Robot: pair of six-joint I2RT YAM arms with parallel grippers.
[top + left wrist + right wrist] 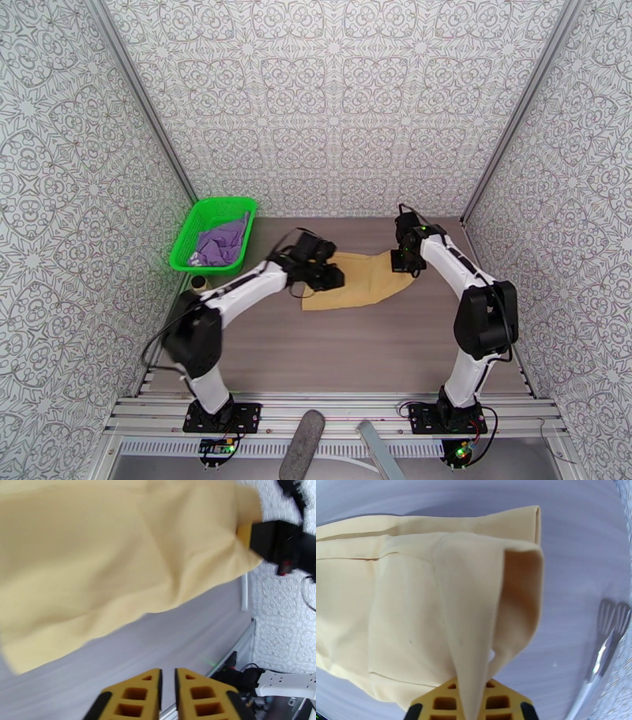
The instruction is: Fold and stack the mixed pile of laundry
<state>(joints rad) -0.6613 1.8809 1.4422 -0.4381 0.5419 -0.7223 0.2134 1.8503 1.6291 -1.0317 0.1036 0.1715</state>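
Pinching a corner of the mustard-tan garment (pixel 414 610), the right gripper (pixel 470 687) has its jaws closed on a peaked fold of cloth that stands up from the table (pixel 355 347) into them. The rest of the garment lies mostly flat in the middle of the table, between the two arms. The left gripper (pixel 168 677) sits at the garment's left edge, its yellow fingers drawn close with only a slit between them and no cloth in it. The fabric looks thin, matte and smooth, with stitched seams and a doubled hem along one side. It is probably light and limp, so it should sag and crease wherever it is unsupported. Corners and hems seem the safest places to take hold, ideally two on the same edge so the cloth hangs taut. The purple T-shirt (pixel 221 243) lies crumpled in the green mesh basket (pixel 188 237) at the far left, well apart, and looks just as soft and likely to bunch.
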